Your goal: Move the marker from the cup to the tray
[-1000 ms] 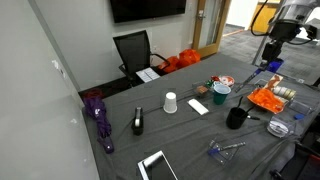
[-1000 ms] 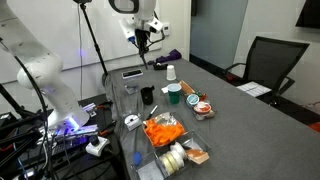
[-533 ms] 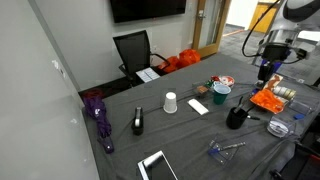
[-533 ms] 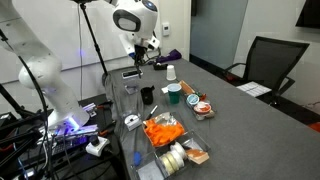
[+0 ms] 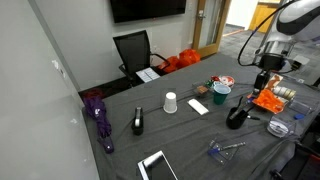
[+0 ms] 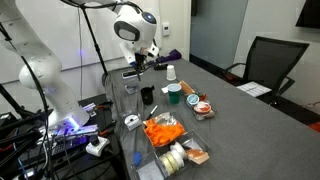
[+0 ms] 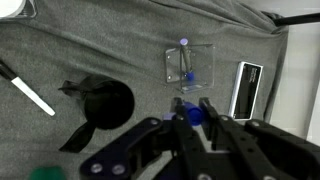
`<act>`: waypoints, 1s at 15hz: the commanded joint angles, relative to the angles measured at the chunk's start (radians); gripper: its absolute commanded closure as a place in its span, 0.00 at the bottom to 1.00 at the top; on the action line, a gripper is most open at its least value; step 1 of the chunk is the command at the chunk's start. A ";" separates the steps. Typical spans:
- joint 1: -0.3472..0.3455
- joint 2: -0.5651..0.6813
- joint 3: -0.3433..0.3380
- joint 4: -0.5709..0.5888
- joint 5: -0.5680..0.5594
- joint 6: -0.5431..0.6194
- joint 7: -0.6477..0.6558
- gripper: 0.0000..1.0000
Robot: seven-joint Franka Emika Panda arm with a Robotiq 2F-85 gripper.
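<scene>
Saw the gripper (image 7: 192, 104) closest, low in the wrist view, pinching the blue end of the marker (image 7: 190, 114) between two dark fingers (image 7: 209, 110). Found the marker up in the air, out of the cup (image 5: 221, 92) and not in the tray (image 5: 264, 100). Spotted the black mug (image 7: 105, 102) on the grey table (image 7: 100, 40) just past the fingers, off to one side. Noticed a clear flat holder (image 7: 201, 62) with a blue pen (image 7: 186, 70) on it a bit farther on, and a tablet (image 7: 245, 88) lying beside that. Caught a white pen (image 7: 30, 92) flat on the table by the picture's edge. In an exterior view, found the gripper (image 5: 262, 84) hanging over the table near the black mug (image 5: 236, 117), with the orange tray close by. Saw the cup, teal green, standing upright, and a white paper cup (image 5: 170, 102) well apart from it. Spotted a purple umbrella (image 5: 97, 115) lying off to the side. Farther back, saw a black chair (image 5: 133, 48) and then a dark screen (image 5: 147, 8) up on the wall.
</scene>
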 commanded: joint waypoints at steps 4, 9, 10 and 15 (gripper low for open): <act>-0.001 -0.008 0.008 -0.007 -0.013 -0.023 -0.005 0.95; 0.012 -0.011 0.032 -0.055 -0.027 -0.056 0.012 0.95; 0.016 -0.013 0.037 -0.067 -0.017 -0.049 0.008 0.95; 0.040 -0.015 0.054 -0.125 0.034 0.010 -0.025 0.95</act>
